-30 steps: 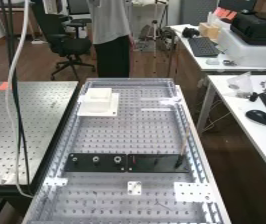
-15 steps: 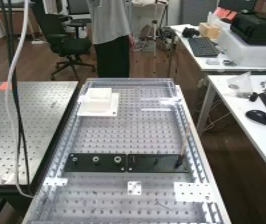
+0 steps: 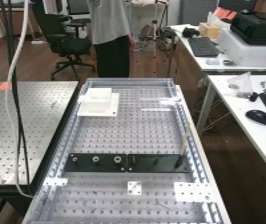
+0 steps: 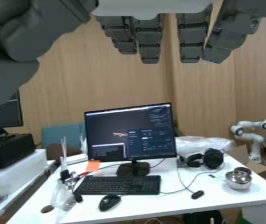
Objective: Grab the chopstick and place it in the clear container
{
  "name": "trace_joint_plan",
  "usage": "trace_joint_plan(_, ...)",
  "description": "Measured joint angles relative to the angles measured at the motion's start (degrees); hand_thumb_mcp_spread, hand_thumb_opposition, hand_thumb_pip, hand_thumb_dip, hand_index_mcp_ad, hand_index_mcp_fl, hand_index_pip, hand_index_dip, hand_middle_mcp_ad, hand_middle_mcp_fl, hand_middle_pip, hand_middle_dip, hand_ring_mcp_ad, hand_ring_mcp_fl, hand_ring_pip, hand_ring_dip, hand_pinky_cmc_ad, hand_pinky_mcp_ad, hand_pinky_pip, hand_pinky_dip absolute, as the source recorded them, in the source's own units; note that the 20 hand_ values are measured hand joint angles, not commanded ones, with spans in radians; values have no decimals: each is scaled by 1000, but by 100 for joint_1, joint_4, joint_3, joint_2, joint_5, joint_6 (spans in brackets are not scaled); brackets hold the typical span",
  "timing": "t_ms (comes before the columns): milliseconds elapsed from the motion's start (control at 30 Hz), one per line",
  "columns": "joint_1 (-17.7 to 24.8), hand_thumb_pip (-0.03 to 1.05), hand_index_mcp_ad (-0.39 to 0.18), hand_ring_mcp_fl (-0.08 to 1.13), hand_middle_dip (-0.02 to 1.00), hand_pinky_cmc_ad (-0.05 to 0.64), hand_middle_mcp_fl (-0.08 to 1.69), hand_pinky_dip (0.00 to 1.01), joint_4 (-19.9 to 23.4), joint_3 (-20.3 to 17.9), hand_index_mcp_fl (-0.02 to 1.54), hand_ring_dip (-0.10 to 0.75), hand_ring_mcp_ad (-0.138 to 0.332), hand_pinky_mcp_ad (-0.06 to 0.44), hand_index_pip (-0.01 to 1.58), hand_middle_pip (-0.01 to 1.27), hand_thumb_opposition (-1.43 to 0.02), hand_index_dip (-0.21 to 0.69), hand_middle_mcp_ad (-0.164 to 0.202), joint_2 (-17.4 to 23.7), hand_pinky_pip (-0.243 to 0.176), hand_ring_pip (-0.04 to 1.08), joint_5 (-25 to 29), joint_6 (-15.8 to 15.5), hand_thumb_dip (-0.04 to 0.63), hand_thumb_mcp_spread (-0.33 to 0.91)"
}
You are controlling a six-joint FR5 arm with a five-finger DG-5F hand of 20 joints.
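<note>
Since nothing's in it, hand (image 4: 149, 39): released, fingers loose
Chopstick (image 3: 185, 139): I'd pinch mid-shaft, lift along its lean
Black plate (image 3: 147, 168): I'd avoid bumping it

We're seeing two plates (image 3: 157, 169) side by side across the table (image 3: 110, 136), below the frame's centre, the chopstick (image 3: 185, 139) standing at their right end. Behind, upper left, a block (image 3: 99, 95) sits on its base (image 3: 113, 111); a bracket (image 3: 191, 188) lies before them, lower right.
</note>
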Motion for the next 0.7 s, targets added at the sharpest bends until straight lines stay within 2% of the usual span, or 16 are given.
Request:
trace_joint_plan(500,2,232,87,63,-5,309,14,117,2,0,5,-49,265,229,56,117,-648,-65,120,3,-124,58,1,2,-7,91)
trace_joint_plan(700,-22,234,87,63,-5,309,16,117,183,-116,5,-49,265,229,56,122,-646,-65,120,24,-124,58,3,61,-7,98)
